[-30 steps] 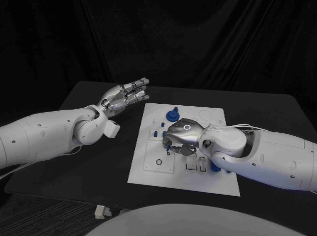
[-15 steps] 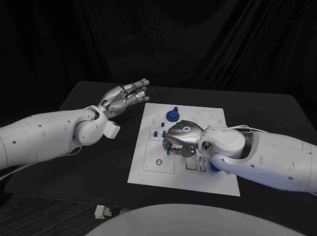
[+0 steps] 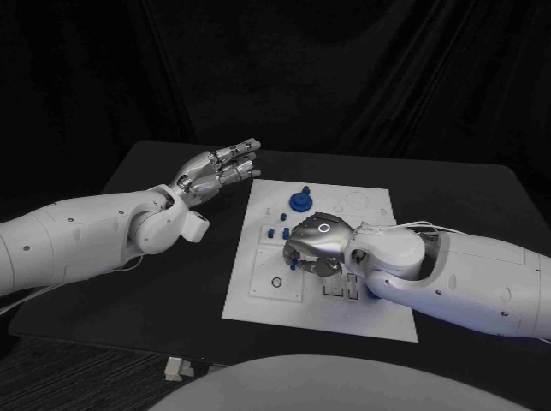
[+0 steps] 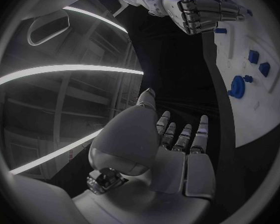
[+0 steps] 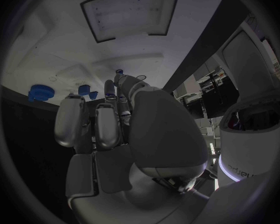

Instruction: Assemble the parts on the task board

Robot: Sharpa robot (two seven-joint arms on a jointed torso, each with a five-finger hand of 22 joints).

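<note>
The white task board (image 3: 266,295) lies flat in the middle of the black desk (image 3: 140,282). It is the landmark here.

The right hand (image 3: 315,248) is over the middle of the task board, palm down. Its fingers (image 5: 107,124) are curled down toward the board. I cannot tell if they pinch a part, because the hand hides what is under it.

The left hand (image 3: 216,167) is off the task board, just past its far left corner, up in the air over the desk. Its fingers (image 4: 180,137) are straight and side by side, a little apart. It holds nothing.

A round blue part (image 3: 300,201) stands on the task board near its far edge, just beyond the right hand. Some small blue parts (image 3: 275,231) sit on the task board beside the right hand, on the side nearer the left hand. One more blue part (image 3: 375,294) peeks out by the right arm, near the board's close edge. A small black ring mark (image 3: 275,282) is on the board's near left part.
</note>
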